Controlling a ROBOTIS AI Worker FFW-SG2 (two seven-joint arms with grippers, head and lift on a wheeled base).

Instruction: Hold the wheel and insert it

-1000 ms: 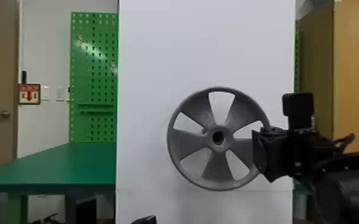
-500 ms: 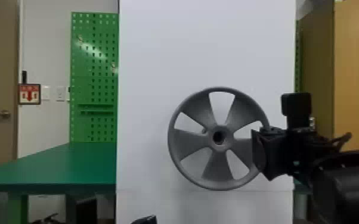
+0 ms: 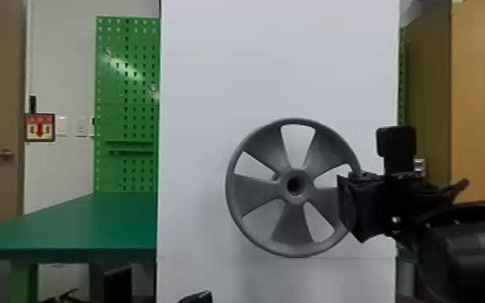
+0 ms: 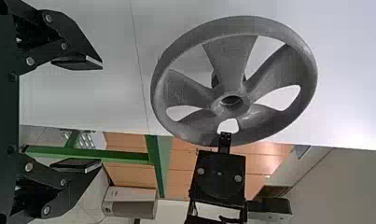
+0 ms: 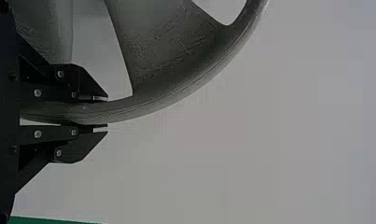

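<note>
Wheel [image 3: 253,193] before the white panel [image 3: 286,60], gripped on one side only.
Right claw [image 5: 106,113] clamps its right edge; left claw [image 4: 101,114], fingers apart, sits near left. An off-centre push could twist it in that grip.

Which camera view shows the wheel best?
The head view: it shows the wheel nearly face-on, with its central hole in plain sight, though the right gripper covers a bit of its rim. The left wrist view shows it at a slant. The right wrist view has part of the rim, between the fingers.
</note>
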